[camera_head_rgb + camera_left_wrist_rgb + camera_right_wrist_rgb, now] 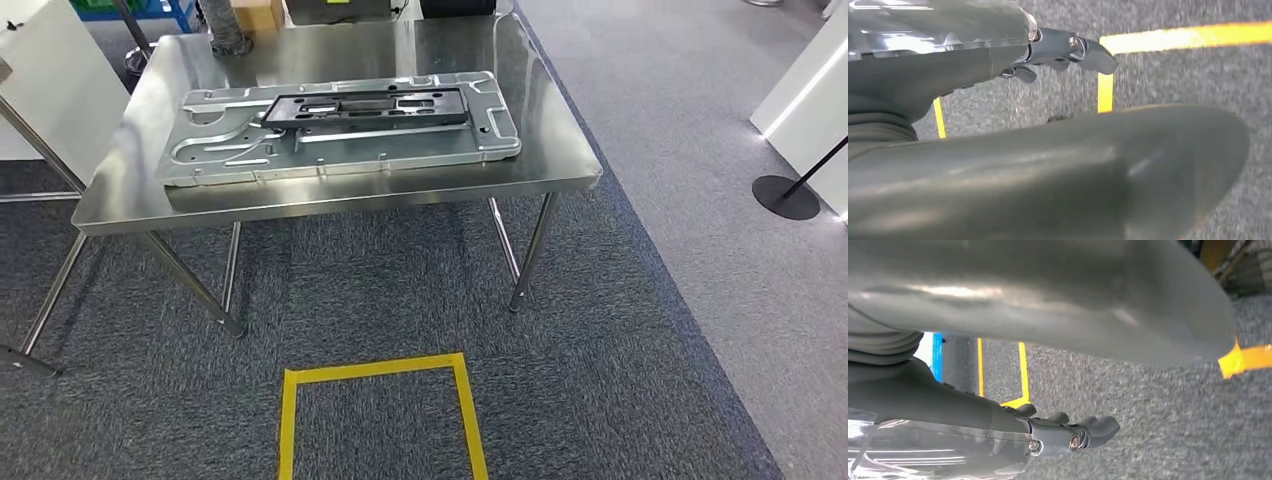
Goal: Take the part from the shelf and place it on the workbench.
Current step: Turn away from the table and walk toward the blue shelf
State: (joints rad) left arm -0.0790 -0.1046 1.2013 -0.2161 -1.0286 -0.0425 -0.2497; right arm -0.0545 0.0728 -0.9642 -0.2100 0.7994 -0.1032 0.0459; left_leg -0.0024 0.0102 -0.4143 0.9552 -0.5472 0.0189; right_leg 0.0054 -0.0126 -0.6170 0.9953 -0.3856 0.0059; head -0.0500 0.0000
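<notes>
Yellow tape square (375, 415) on grey carpet (600, 380), nearest the robot in the head view, just short of the table's front legs.

Left hand (1058, 50): hangs low over the carpet beside a corner of the tape, seen in the left wrist view. Dark fingers (1095, 55) lie fairly straight and apart from the thick thumb (1128, 170); nothing between them. Holds nothing.

Right hand (1068, 432): same posture in the right wrist view, over carpet with yellow lines beyond. Fingers (1100, 427) extended, thumb (1073, 315) well clear of them, no object held.

Steel tabletop (560, 150), beyond the tape square. On it a large pressed silver metal plate (250, 150), and lying flat on that plate a black rectangular part (370, 107), toward the plate's far side and roughly midway between the tabletop's left and right edges. Its long axis runs left-right, parallel to the tabletop's front edge.

Key relation: part lies ahead of and well apart from both hands, near centre, so neither arm is clearly nearer.

Judgement: if this black piece is the task's part, it already rests on the workbench and placement looks done. No shelf visible; cannot confirm whether another part remains to fetch.

Far edge: cardboard box (260, 14) beyond the tabletop's far edge.
</notes>
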